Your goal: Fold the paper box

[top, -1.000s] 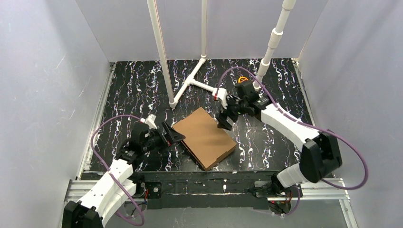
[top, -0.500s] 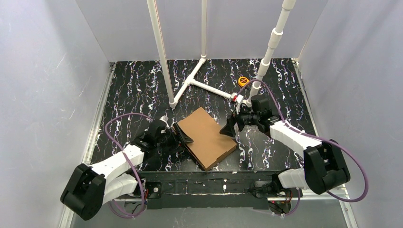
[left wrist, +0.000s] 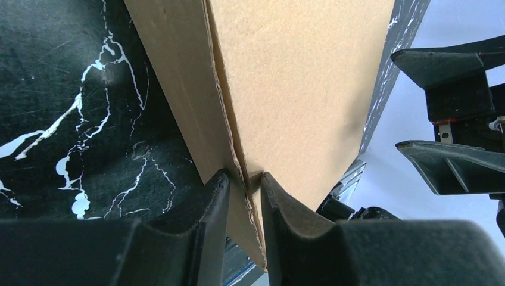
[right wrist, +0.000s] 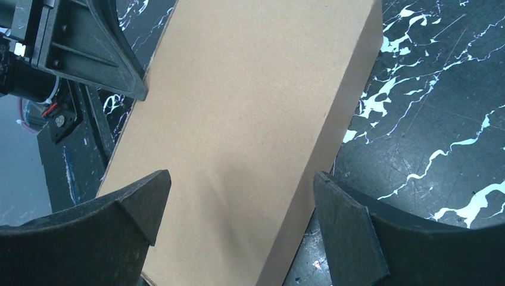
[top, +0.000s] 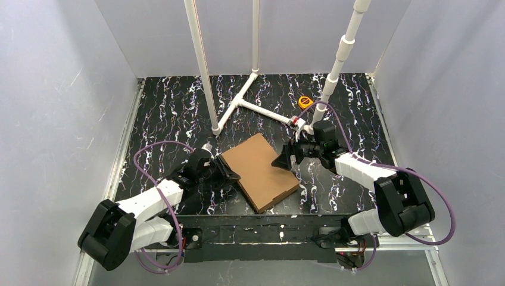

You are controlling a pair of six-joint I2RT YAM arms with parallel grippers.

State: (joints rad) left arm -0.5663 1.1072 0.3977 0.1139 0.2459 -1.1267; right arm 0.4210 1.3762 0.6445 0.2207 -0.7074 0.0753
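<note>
Top external: high, behind the arm bases, looking down on the whole table (top: 167, 107). Left wrist: low, very close on the paper box (left wrist: 298, 89) edge, facing the right gripper (left wrist: 398, 101). Right wrist: close above the box top, facing left. All three share the box.

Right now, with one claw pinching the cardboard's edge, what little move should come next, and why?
Probably the left claw should lift gently. It pinches the paper box at its left edge, where two cardboard layers meet, so raising it may peel the top one open. The right claw hangs open over the opposite side, gripping nothing.
</note>
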